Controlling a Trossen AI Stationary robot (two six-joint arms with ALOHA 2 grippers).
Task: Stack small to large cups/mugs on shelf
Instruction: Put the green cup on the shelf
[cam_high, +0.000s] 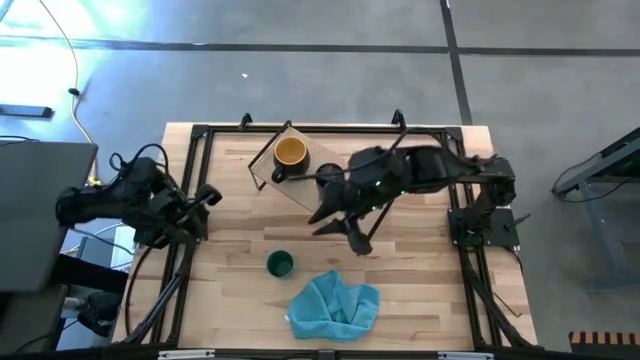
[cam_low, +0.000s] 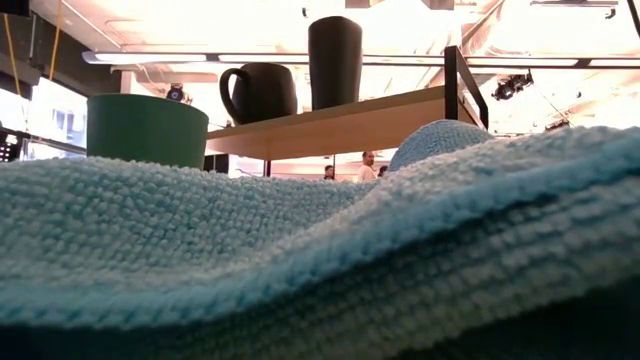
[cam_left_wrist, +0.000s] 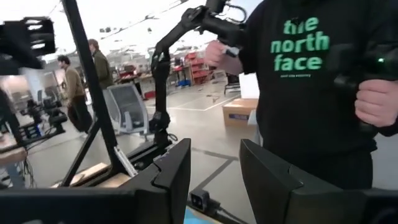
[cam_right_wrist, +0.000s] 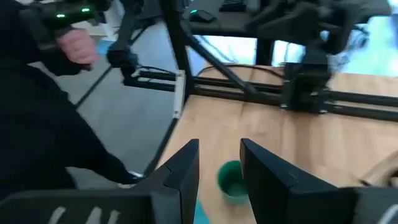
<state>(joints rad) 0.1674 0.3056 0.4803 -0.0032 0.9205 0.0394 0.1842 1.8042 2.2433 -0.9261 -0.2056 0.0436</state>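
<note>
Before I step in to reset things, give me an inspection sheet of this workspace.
Surface: striped wooden tabletop with black rails.
Job's things: yellow-orange mug and tall black cup stand on the light wooden shelf; small green cup on the tabletop.
Clutter: crumpled teal-blue cloth beside the green cup.
End effectors: right end effector open, aimed at the green cup; left end effector open, at the table's left edge.
Cables: thin floor cable, off the table.
Surroundings: person in a black hoodie close by.
</note>
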